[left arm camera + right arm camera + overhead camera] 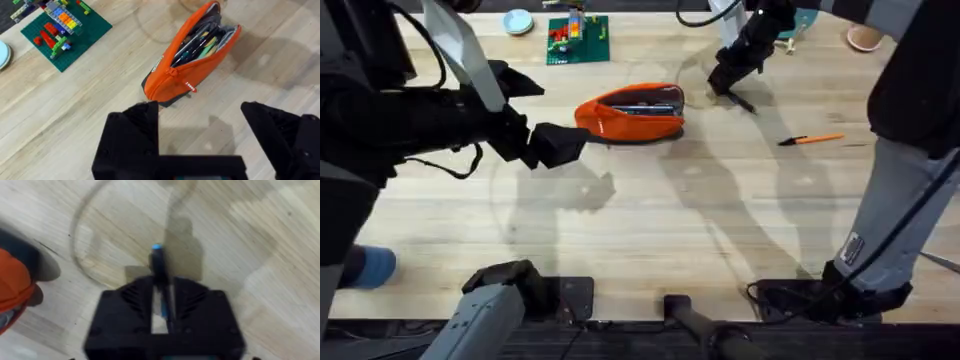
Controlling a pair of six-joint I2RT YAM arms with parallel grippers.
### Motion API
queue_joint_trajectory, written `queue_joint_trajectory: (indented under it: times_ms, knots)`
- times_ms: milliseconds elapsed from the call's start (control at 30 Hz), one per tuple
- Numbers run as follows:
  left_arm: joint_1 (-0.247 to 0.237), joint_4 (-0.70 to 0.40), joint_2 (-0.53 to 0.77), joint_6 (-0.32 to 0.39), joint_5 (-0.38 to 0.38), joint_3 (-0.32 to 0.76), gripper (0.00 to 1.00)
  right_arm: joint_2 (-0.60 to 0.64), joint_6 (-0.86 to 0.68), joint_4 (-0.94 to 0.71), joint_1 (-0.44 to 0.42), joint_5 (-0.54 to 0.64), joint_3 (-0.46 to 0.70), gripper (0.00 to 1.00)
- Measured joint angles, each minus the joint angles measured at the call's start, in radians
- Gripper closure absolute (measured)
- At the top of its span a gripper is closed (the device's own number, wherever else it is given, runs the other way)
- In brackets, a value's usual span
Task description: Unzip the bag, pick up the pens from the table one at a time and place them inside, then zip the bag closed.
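Black fingers (162, 305) of the right arm sit closest to the lens in the right wrist view, drawn nearly together on a slim dark pen (159, 267) whose shaft runs up between them and pokes out beyond the tips, a small blue end showing; they pinch the black pen, which looks just at or barely off the desk (650, 230); from overhead the same right fingers (725, 85) hang just past the open end of the bag (632, 112), the pen's far end trailing out on the wood.

Left fingers (200, 132) are spread wide with nothing between them, and the orange bag (192, 65) lies just ahead of their tips, near but not touched; its zipper is already undone, the mouth gapes and a few coloured items show inside; a second, orange pen (812, 140) lies on the desk well apart from both pairs of fingers.

Judging by this, unzipping is done and the first pen pickup is in hand; next the right arm would need to lift, carry the pen over the gaping mouth, line it up with the bag's length and let go, perhaps with the left fingers steadying the fabric.
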Motion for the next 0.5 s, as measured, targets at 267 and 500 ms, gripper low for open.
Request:
queue_joint_trajectory:
  times_ms: [267,500]
  knots:
    - [0.0,0.0,0.0,0.0,0.0,0.0,0.008,0.002,-0.003,0.003,0.001,0.004,0.009,0.956]
    - [0.0,0.0,0.0,0.0,0.0,0.0,0.008,0.027,-0.003,-0.071,0.001,0.004,0.072,0.963]
